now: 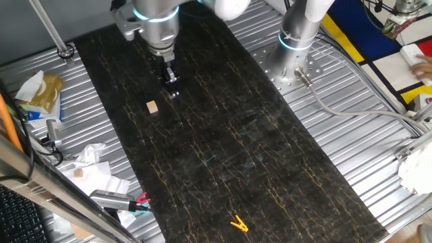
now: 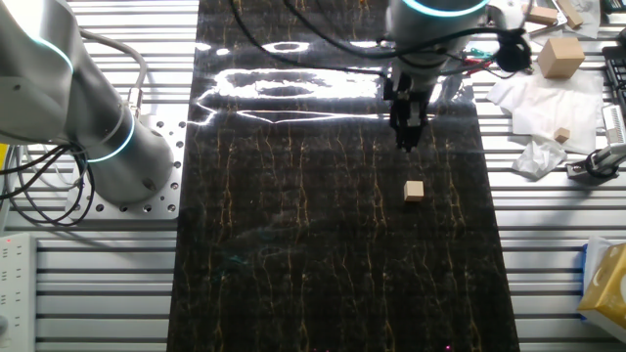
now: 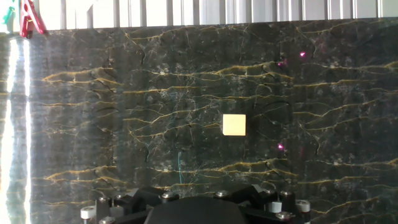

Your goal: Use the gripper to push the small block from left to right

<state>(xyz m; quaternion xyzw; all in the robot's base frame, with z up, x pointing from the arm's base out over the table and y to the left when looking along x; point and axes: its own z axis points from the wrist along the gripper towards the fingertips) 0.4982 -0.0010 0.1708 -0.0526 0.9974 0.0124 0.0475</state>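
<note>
Dark marble-patterned sheet (image 1: 223, 135) covers the middle of your ribbed metal surface (image 1: 351, 148), and you have one small block (image 1: 152, 107) on it, lying flat and touching nothing. In one fixed view the block sits at about 7 o'clock from the tool (image 1: 173, 90), near but apart. In the other fixed view it lies at 6 o'clock below the tool (image 2: 407, 137). In the hand view the block (image 3: 234, 125) shows as a pale square a little right of center, straight ahead at 12 o'clock from the dark housing at the bottom edge.

You cannot tell whether the tool's fingers are apart or together. Both fixed views show only a narrow dark tip, too small to show any gap, and the hand view does not settle it either. The tip hangs well above the sheet.

Count two arms in the fixed views: the one carrying the tool, its upper part cut off by the frame, and a second silver arm (image 2: 68, 108) on its base off the sheet. One yellow-orange clip (image 1: 238, 223) lies near the sheet's far end, well apart from the block. One red clip (image 3: 28, 18) shows at 11 o'clock in the hand view. Crumpled paper (image 1: 94, 165) and clutter crowd one side of the surface, partly cropped.
</note>
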